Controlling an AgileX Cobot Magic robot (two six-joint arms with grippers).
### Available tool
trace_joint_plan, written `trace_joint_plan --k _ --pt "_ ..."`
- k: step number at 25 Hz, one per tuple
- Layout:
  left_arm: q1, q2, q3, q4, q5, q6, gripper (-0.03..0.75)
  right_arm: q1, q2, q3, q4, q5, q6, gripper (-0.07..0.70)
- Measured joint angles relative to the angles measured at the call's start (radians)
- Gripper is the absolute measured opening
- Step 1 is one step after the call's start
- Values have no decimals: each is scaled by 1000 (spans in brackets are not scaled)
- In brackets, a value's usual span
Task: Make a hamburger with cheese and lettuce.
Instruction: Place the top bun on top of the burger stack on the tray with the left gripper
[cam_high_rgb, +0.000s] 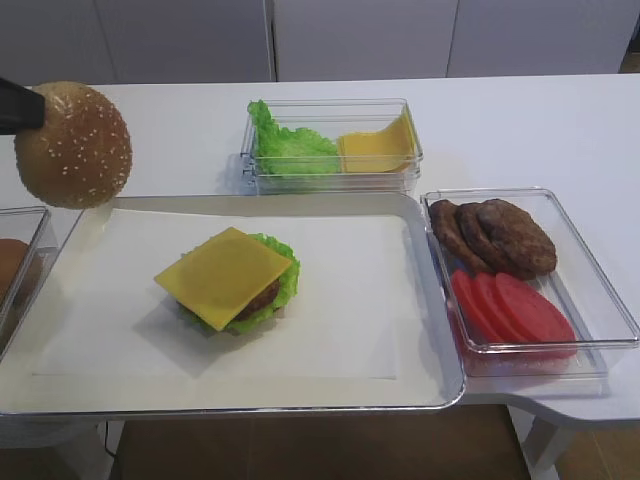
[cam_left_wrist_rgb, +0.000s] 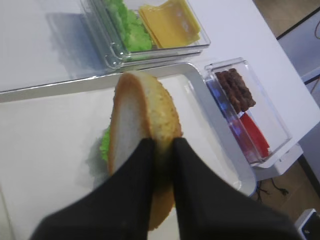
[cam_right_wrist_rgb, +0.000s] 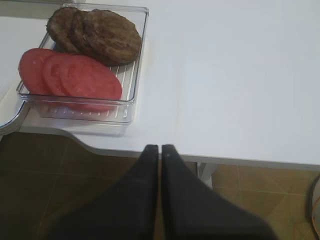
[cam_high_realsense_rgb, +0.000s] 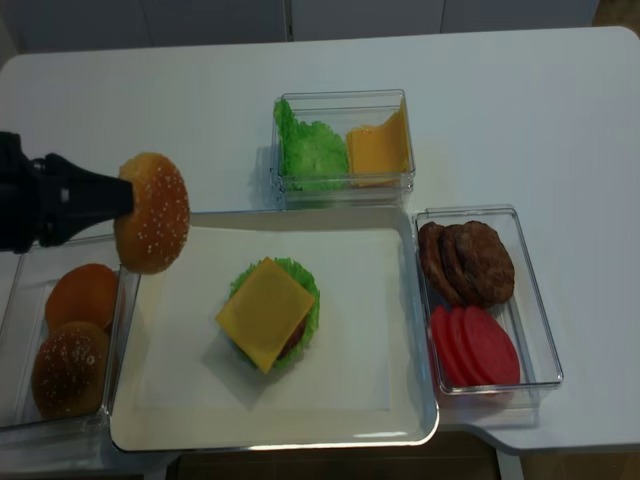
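Black fingers of the left pincer (cam_left_wrist_rgb: 159, 150) are seen clamped on the edge of a golden sesame-seeded bun top (cam_high_rgb: 73, 144), which is held tilted on its side in the air, over the left rear corner of the large white tray (cam_high_realsense_rgb: 400, 420) and apart from everything on it. On the paper liner of that tray, left of centre, the unfinished hamburger (cam_high_realsense_rgb: 268, 313) is found: a flat square yellow cheese slice (cam_high_rgb: 223, 275) lies uppermost with its corners jutting out, a brown patty is partly visible beneath it, and the bright green ruffled lettuce (cam_high_rgb: 285, 281) shows as a frill around the patty.

Behind the tray, a clear rectangular container (cam_high_rgb: 400, 175) is noted holding loose green leaves (cam_high_realsense_rgb: 308, 150) and bent yellow slices (cam_high_realsense_rgb: 377, 148). To the right of the tray, a clear bin (cam_high_realsense_rgb: 535, 300) holds loose brown patties (cam_high_realsense_rgb: 470, 260) and red tomato slices (cam_high_realsense_rgb: 478, 345). At the left, a clear bin (cam_high_realsense_rgb: 15, 425) holds two further buns (cam_high_realsense_rgb: 70, 365).

The right pincer (cam_right_wrist_rgb: 160, 150) is seen with its fingers pressed together, holding nothing, beyond the front edge of the white counter (cam_right_wrist_rgb: 225, 75), near the patty and tomato bin.
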Motion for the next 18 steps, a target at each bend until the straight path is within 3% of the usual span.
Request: trace_joint_plan --k 9,18 --pt "-105 0 28 -102 -15 -14 78 0 0 0 0 0 0 8" --pt "-120 4 144 -248 -54 5 78 0 0 0 0 0 0 8"
